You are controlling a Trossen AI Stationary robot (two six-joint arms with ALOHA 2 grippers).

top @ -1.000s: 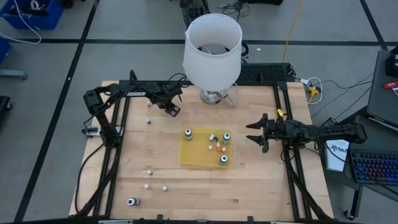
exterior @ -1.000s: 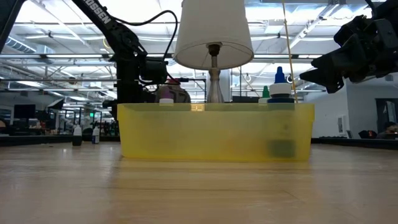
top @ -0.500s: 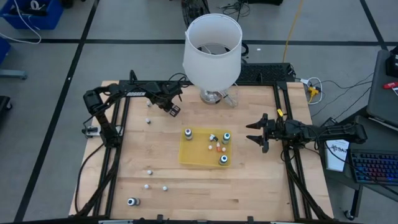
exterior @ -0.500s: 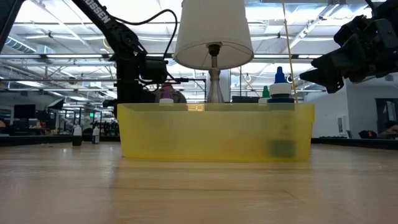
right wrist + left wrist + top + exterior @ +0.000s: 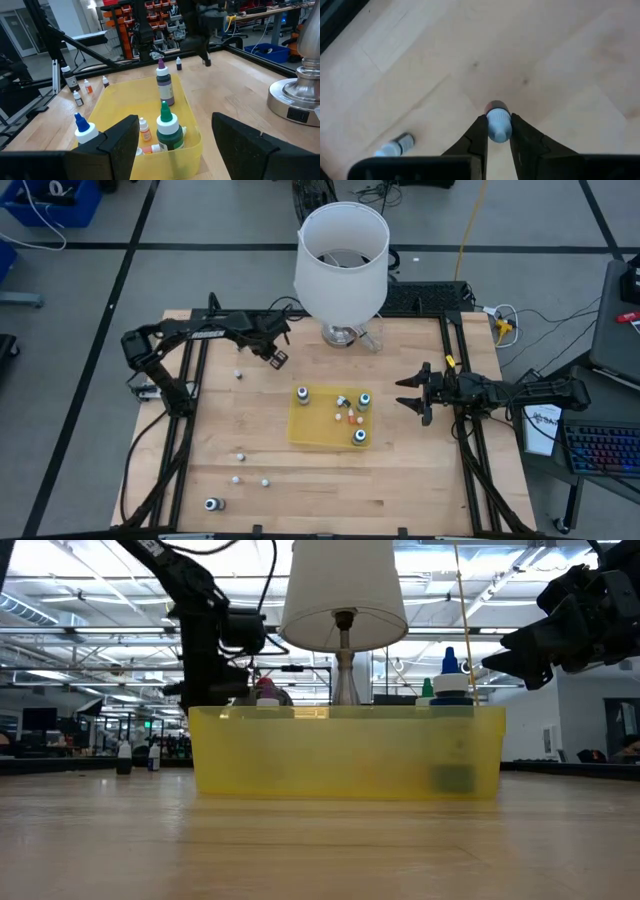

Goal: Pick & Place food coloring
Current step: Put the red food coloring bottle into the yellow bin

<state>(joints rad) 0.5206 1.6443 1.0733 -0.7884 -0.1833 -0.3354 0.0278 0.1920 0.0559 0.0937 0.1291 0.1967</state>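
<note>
The food coloring bottles are tiny. Several stand or lie in the yellow tray [image 5: 312,427]; three of them are dark with white-teal tops [image 5: 365,398]. Others sit loose on the table's left part [image 5: 240,375] and near its front [image 5: 211,503]. My left gripper [image 5: 278,358] hovers over the far left of the table, shut on one dark bottle [image 5: 498,127] with a whitish cap. Another loose bottle [image 5: 395,146] stands on the wood beneath it. My right gripper [image 5: 412,395] waits open, just right of the tray, pointing at it. My left gripper pinches the dark bottle by its whitish cap between the two fingertips [image 5: 479,131], coming from above and pointing down. The dark bottom end [image 5: 496,106] sticks out beyond the fingertips. The bottle looks lifted clear of the wood.
A lamp with a big white shade [image 5: 342,250] stands at the table's far edge, its metal base [image 5: 345,333] behind the tray. Black frame rails run along the left [image 5: 190,430] and right [image 5: 465,450] sides. Bare wood lies between the tray and the near edge.
My left arm has drawn its elbow toward the table's left, and its gripper has risen a little above the far left of the table, now shut on the bottle. The right arm and the tray have kept still.
</note>
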